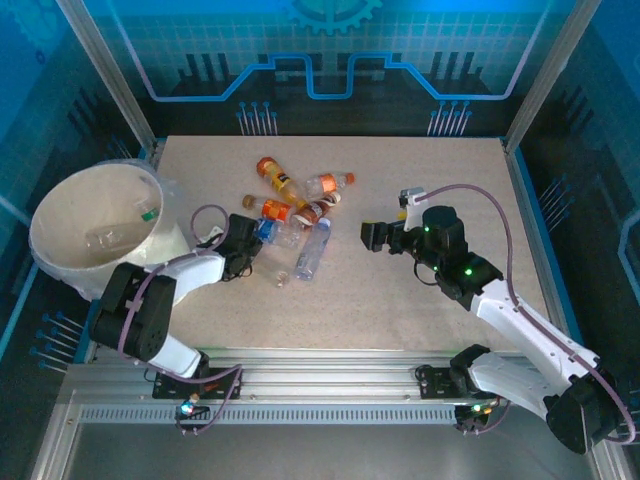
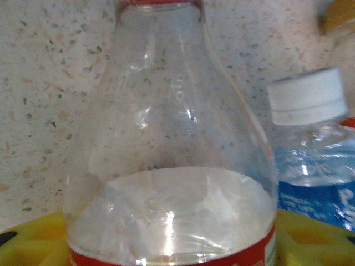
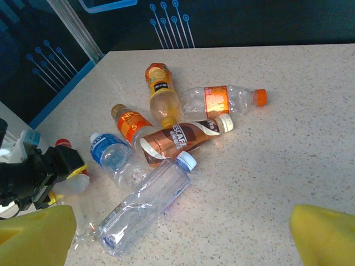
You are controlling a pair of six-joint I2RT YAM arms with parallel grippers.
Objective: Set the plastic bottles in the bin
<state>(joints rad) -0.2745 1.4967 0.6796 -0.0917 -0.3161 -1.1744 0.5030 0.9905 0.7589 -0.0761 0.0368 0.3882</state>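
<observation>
Bin (image 1: 62,200) far left, bottles (image 1: 300,215) clustered right of it (one lies inside)

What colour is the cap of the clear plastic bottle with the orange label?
Orange cap; right wrist view shows it best.

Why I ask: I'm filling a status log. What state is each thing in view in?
Left tool: shut on the red-label bottle.
Red-label bottle: lying down, gripped.
Right tool: open, empty.
Bin: upright, holding a clear bottle.
Juice bottle: lying, capped.
Orange-cap bottle: lying, capped.
Coffee bottle: lying, capped.
NFC bottle: lying, capped.
Blue-label bottle: lying, capped.
Long clear bottle: lying, capped.
</observation>
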